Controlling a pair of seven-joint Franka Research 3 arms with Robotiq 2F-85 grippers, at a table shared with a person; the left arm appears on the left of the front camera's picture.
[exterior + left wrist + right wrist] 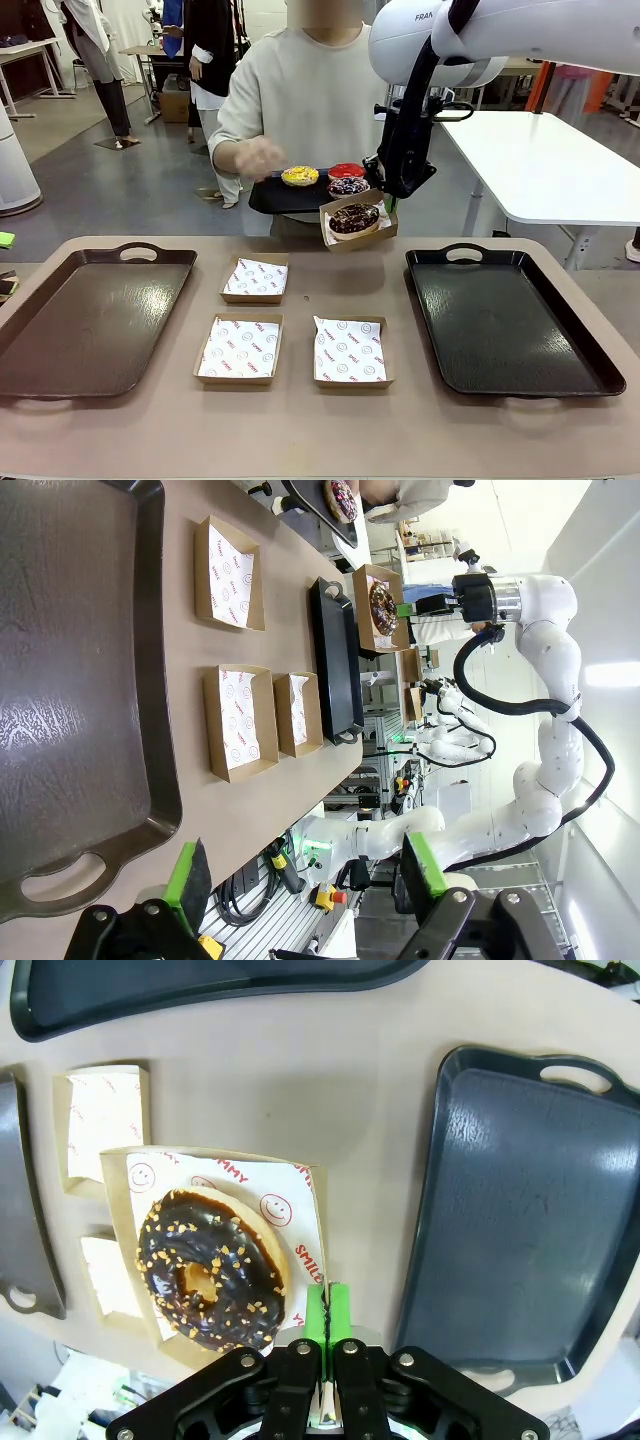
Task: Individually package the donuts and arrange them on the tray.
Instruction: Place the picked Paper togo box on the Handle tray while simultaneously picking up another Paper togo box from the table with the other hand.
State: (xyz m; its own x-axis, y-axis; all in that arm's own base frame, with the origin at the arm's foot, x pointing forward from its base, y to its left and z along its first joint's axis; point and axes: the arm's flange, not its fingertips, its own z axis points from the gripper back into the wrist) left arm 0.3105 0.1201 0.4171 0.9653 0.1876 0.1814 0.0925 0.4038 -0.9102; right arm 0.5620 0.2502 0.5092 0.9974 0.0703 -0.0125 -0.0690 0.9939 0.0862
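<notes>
Cardboard box point(115, 1175), paper-lined, thin rim pinched edge-on in my right gripper point(326, 1305); chocolate donut point(235, 1260), glossy, nut-flecked, sits just beside the pads point(340, 1308). Risk, I judge: one-sided hold, box sags, donut slides out. Beyond: smooth black tray point(520, 1220). Left gripper point(305, 870) spread, idle.

Nut-flecked chocolate donut point(353, 218) lies in a raised box point(388, 233); yellow donut point(299, 176), red donut point(346, 170), sprinkled donut point(348, 186) share a black tray point(270, 196).
</notes>
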